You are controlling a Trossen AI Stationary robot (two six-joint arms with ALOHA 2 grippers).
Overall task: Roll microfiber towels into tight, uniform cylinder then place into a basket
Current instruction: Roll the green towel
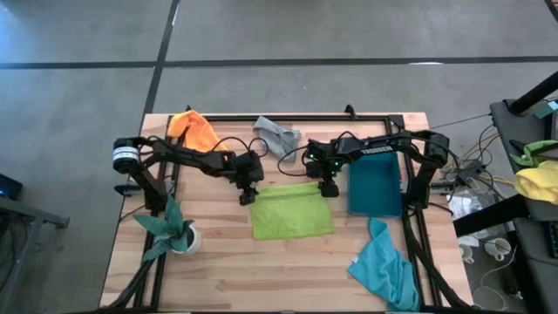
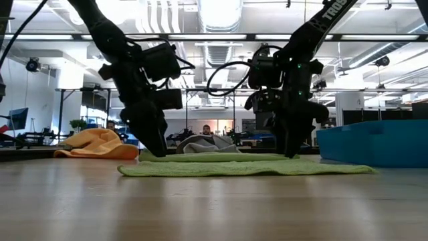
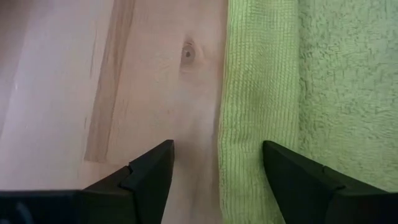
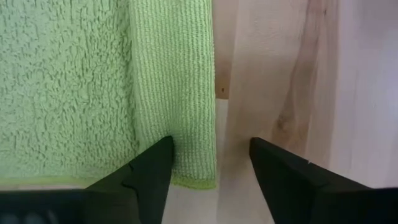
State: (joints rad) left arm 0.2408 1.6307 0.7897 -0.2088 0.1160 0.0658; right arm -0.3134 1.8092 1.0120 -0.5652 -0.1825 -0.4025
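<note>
The lime green towel (image 1: 292, 211) lies spread flat on the wooden table (image 1: 227, 279). My left gripper (image 1: 247, 197) stands open, pointing down, over the towel's far left corner. It straddles the ribbed far edge (image 3: 255, 112), with one finger over bare wood and one over the cloth. My right gripper (image 1: 328, 189) stands open over the far right corner, straddling the far edge the same way. The teal basket (image 1: 375, 185) sits just right of the towel. The orange towel (image 1: 193, 129), the grey towel (image 1: 277, 135) and the turquoise towel (image 1: 384, 262) lie crumpled. My left gripper has its fingertips (image 2: 155, 148) down at the level of the towel's top at the far left corner; I cannot tell whether they touch it. My right gripper has its fingertips (image 2: 289, 150) equally low at the far right corner; I cannot tell whether they touch it.
A leafy plant in a white pot (image 1: 174, 228) stands near the left edge. The basket's wall (image 2: 374, 144) rises close beside my right gripper. Bare wood lies on the near side of the lime towel. A yellow and green cloth heap (image 1: 540, 179) lies off the table to the right.
</note>
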